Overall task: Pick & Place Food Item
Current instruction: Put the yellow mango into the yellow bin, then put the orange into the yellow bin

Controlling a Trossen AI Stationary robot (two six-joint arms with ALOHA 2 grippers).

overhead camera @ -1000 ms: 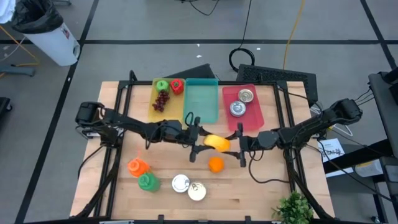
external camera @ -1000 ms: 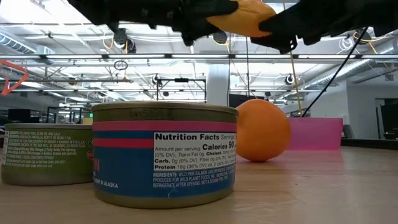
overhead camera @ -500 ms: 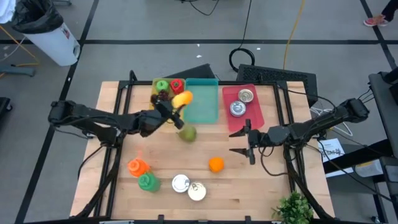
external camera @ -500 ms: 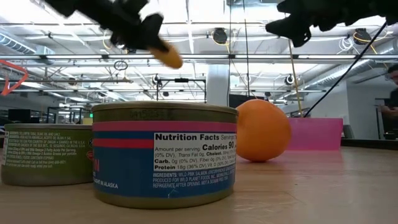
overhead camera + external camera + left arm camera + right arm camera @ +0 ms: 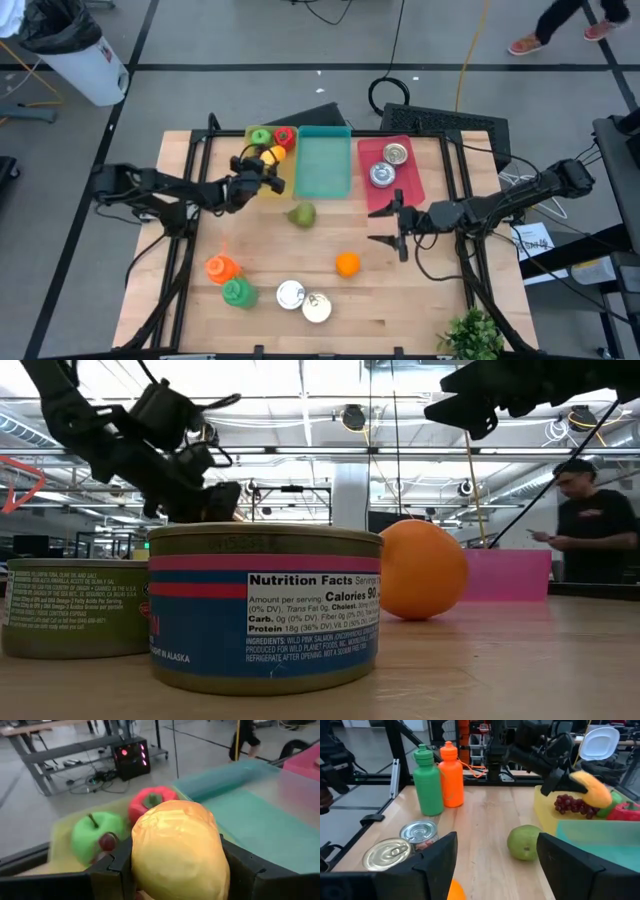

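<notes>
Left gripper [image 5: 268, 166] jaws clamped on the mango [image 5: 175, 850], over the yellow tray [image 5: 247, 178] at the counter's far side; right gripper [image 5: 388, 226] jaws apart, right of the pear [image 5: 302, 214].

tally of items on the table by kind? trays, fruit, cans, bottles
Trays: 3: yellow tray, teal tray, pink tray
Fruit and veg: 6: green apple, red pepper, grapes, yellow piece in the left claw, pear, orange
Cans: 4
Bottles: 2: orange bottle, green bottle
Total: 15
</notes>
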